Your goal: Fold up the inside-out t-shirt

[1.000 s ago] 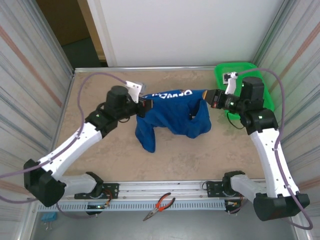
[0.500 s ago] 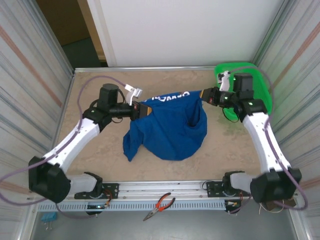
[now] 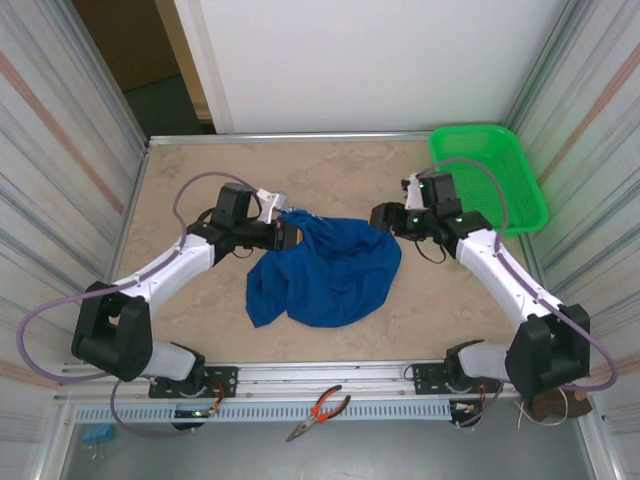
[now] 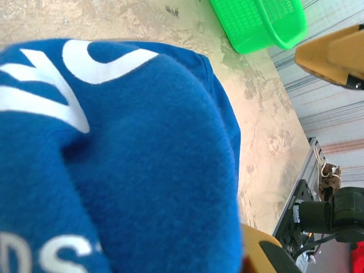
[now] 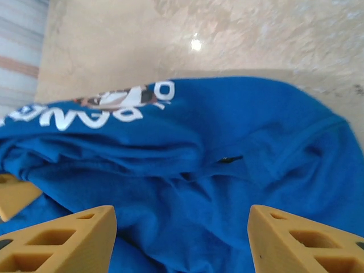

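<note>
The left gripper (image 3: 284,235) is seen closed on a bunched edge of the inside-out t-shirt (image 3: 325,268), at the upper left corner of the heap. In the left wrist view the blue cloth, marked with large white lettering, is pressed right up against the camera.

The right gripper (image 5: 182,239) is held open, its two tan fingers (image 5: 60,239) spread wide with nothing clamped between them. It is placed just beside the shirt's upper right edge, pointing toward the left gripper. Whether its fingertips brush the cloth cannot be told, as the fabric lies close beneath them.

The t-shirt is heaped in a rumpled mound at the middle of the table (image 3: 340,170), between the two grippers, with a tail of cloth drooping toward the near left. A band of white print is shown along a fold in the right wrist view.

The green basket (image 3: 492,175) is set at the far right corner of the table, well apart from the shirt. A pair of red-handled pliers (image 3: 318,410) is laid in front of the metal rail (image 3: 300,372) at the near edge.
</note>
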### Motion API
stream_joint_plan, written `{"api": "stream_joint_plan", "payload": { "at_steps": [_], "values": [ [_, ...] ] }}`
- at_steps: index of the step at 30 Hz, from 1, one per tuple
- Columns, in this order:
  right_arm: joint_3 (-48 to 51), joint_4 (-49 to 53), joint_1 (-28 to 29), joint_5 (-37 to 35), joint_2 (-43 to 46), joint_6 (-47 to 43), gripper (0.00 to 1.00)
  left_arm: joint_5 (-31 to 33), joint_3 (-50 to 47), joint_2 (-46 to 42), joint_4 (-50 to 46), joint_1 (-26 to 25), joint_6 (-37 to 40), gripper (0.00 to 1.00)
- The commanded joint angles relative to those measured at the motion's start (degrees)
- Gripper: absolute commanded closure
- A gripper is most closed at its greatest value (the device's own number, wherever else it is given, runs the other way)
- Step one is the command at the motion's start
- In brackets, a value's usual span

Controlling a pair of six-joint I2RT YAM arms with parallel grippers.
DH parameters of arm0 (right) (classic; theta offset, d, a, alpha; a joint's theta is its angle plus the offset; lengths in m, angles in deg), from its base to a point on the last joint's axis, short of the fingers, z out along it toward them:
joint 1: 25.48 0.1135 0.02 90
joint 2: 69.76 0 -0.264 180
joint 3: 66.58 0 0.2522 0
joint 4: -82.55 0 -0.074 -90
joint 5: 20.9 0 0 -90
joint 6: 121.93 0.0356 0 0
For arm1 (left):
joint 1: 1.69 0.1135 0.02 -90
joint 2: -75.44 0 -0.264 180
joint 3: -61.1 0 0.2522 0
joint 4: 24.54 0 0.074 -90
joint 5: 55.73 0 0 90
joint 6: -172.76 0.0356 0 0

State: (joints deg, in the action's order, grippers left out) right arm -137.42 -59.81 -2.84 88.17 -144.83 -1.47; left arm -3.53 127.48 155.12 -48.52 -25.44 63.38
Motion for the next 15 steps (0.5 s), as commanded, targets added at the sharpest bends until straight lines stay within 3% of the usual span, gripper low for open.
{"api": "stream_joint_plan", "payload": {
  "at_steps": [1,10,14,15],
  "values": [
    [1.1,-2.7,4.4,-3.9,-4.2,0.2,0.37,-0.2,-0.6,-2.8,2.1,-0.1,-1.0,0.92],
    [-2.2,-15.1,11.8,-1.7,-15.6,7.1,0.23,-0.7,1.3,-4.4,0.3,-1.5,-0.9,0.88],
    [-7.6,-18.1,13.2,-4.1,-24.1,6.5,0.23,-1.4,1.9,-4.4,-0.5,-2.3,-0.6,0.83],
    [-9.0,-18.5,13.2,-4.2,-26.4,5.9,0.28,-1.5,1.8,-4.4,-0.7,-2.4,-0.5,0.83]
  ]
}}
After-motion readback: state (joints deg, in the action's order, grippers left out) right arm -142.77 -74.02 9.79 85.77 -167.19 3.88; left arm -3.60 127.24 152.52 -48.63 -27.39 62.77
